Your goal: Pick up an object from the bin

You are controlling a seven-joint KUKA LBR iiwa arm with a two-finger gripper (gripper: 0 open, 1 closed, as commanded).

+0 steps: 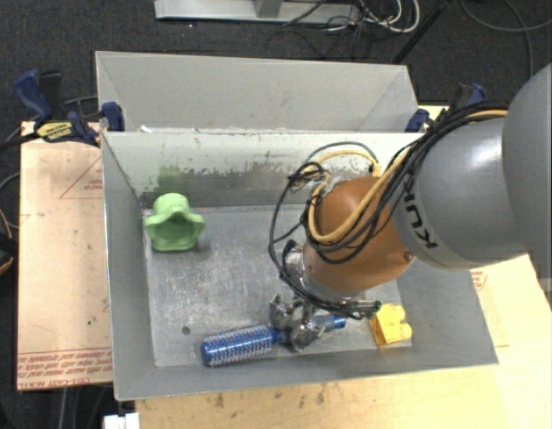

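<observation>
Camera view: gripper (294,322) is seen low at the near side of the grey bin (258,164), a little right of centre and close to the floor. It is hung under the orange wrist cover (352,235), round which black and yellow cables (285,208) are looped. The grey arm (490,186) is brought in from the right, over the bin's right wall.

Nearest thing: a blue ribbed roller (238,345), cylinder-shaped, laid flat along the near wall with its long axis running left to right and slightly tilted. Its right end is set against the gripper's metal tip; contact is probable but cannot be confirmed, since that spot is cluttered and shadowed by the wrist. Whether the roller's end is actually gripped cannot be told, and the gripper's opening cannot be read either: wide or narrow is not shown.

A small blue piece (334,323) is seen just right of the gripper; whether it belongs to the robot or to the bin cannot be told.

A yellow block (390,326) is laid at the near right, just beside the gripper's right side and apart from the roller.

A green lumpy moulded piece (174,223) is placed at the far left, near the left wall, well apart from the gripper and from everything else.
</observation>
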